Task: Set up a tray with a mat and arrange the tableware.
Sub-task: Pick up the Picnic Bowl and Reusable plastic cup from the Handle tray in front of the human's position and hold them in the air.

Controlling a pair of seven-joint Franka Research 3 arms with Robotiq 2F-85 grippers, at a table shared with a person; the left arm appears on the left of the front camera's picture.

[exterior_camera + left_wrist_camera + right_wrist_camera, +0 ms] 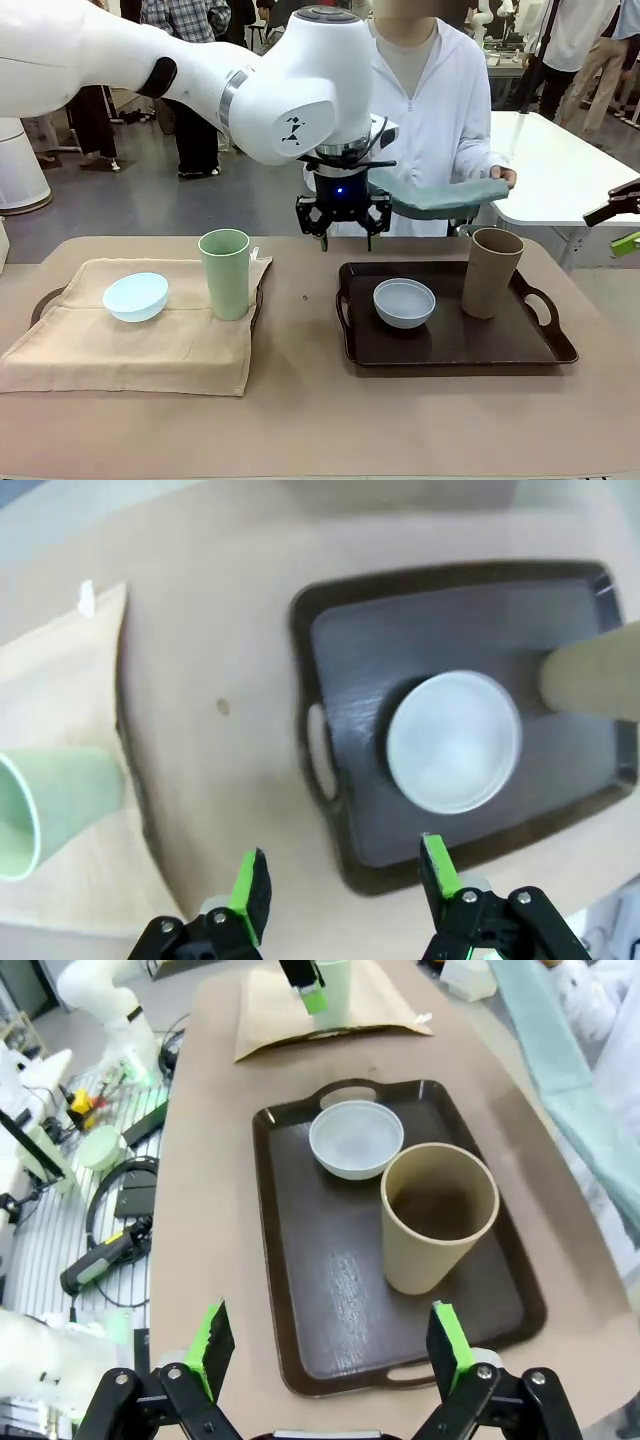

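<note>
Left claw (348,238) wide, empty, poised by grey bowl (404,302); right claw (328,1335) wide, empty, beside tray (450,348). Bowl, tan tumbler (493,270) sit on unlined tray; person (430,90) holds teal mat (440,195) above, seemingly folded, likely pending clearance.

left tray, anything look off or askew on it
Yes. The beige mat isn't sitting flat inside the left tray: it spills over the front rim onto the table, covering most of the tray. The light blue bowl on it and the pale green tumbler stand upright.
</note>
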